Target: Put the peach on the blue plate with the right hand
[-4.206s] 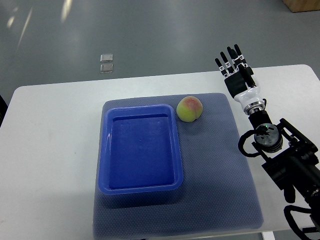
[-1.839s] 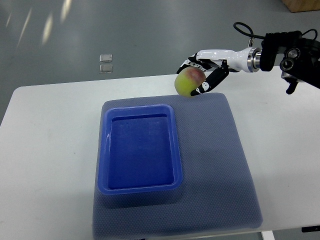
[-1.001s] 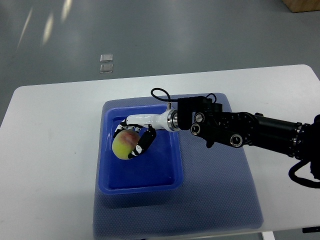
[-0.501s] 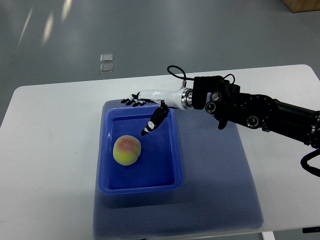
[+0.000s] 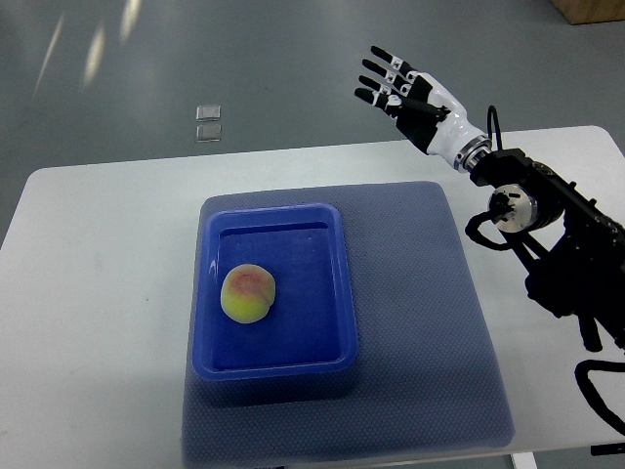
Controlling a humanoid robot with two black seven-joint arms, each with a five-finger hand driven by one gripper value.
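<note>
The peach (image 5: pixel 247 294), yellow-green with a red blush, lies inside the blue plate (image 5: pixel 335 293), a deep rectangular tray, toward its left side. My right hand (image 5: pixel 400 86) is raised beyond the table's far edge at the upper right, well away from the plate, with its fingers spread and holding nothing. Its arm (image 5: pixel 547 234) comes in from the right edge. The left arm does not show.
The plate stands on a dark blue-grey mat (image 5: pixel 420 322) on a white table (image 5: pixel 98 293). Two small clear squares (image 5: pixel 207 123) lie on the grey floor beyond the table.
The right hand carried the peach from the mat into the blue plate, let go of it, and pulled back up and to the right. The peach now rests in the plate.
</note>
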